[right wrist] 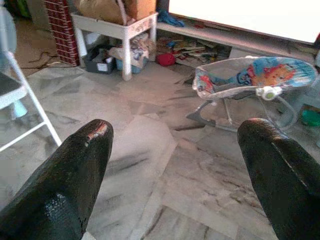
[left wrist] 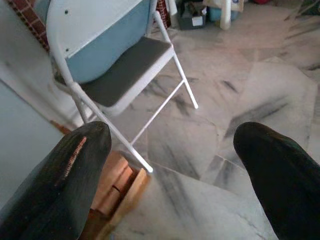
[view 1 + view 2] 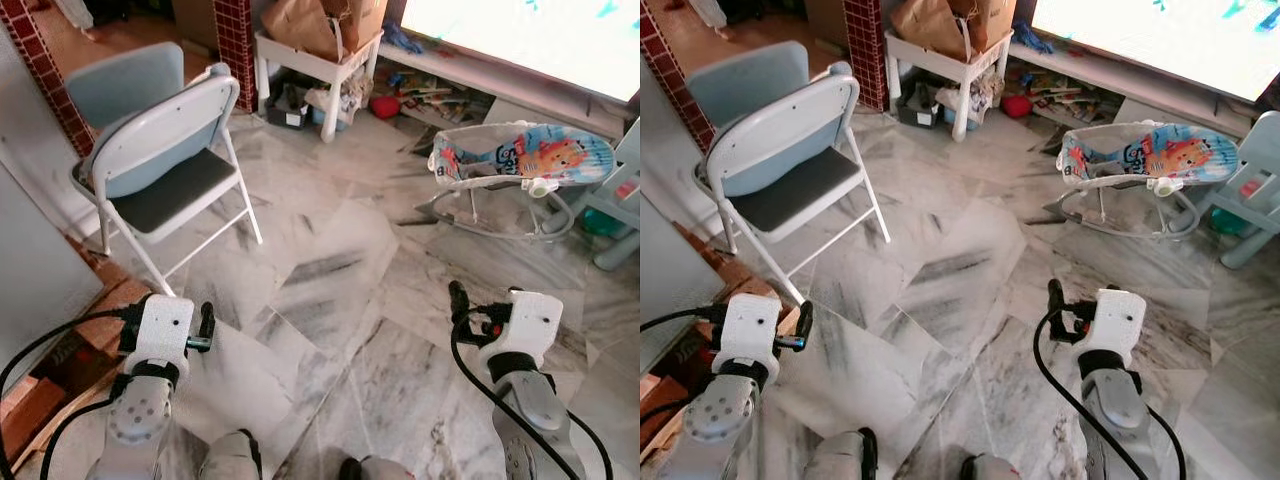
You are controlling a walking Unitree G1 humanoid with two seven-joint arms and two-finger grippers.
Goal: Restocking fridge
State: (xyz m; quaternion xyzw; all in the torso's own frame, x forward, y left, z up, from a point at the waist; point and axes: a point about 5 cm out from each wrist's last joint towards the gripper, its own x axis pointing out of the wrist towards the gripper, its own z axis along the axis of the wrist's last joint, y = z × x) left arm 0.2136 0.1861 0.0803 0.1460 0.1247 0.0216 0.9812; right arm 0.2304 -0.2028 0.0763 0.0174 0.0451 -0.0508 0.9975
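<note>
The floor [image 3: 330,300] is polished marble, pale grey with dark smoky veins, laid in irregular angled slabs. Two folding chairs stand nested at the robot's left: the front chair [image 3: 175,165] has a white tubular metal frame, a rounded pale-blue back and a flat dark padded seat, and a second blue chair back [image 3: 125,80] rises just behind it. Beside the chair legs lie reddish wooden blocks [image 2: 117,172] against a plain grey wall [image 3: 30,260]. Two brick pillars [image 3: 235,45] of small red tiles frame the far left. A white table [image 3: 320,65] carries crumpled brown paper bags, with boxes and clutter beneath it. To the right sits one baby bouncer [image 3: 525,160], a curved fabric seat with a bright cartoon print on a bent wire frame, and past it a pale-blue plastic chair [image 3: 625,190]. No fridge can be seen in any view. The left gripper [image 3: 205,325] hangs low over the floor near the blocks, its two rounded black fingers [image 2: 70,175] spread wide and holding nothing. The right gripper [image 3: 458,300] hangs over bare marble, its fingers [image 1: 70,180] equally wide apart and empty. Each wrist is a white perforated housing trailing black cable.
</note>
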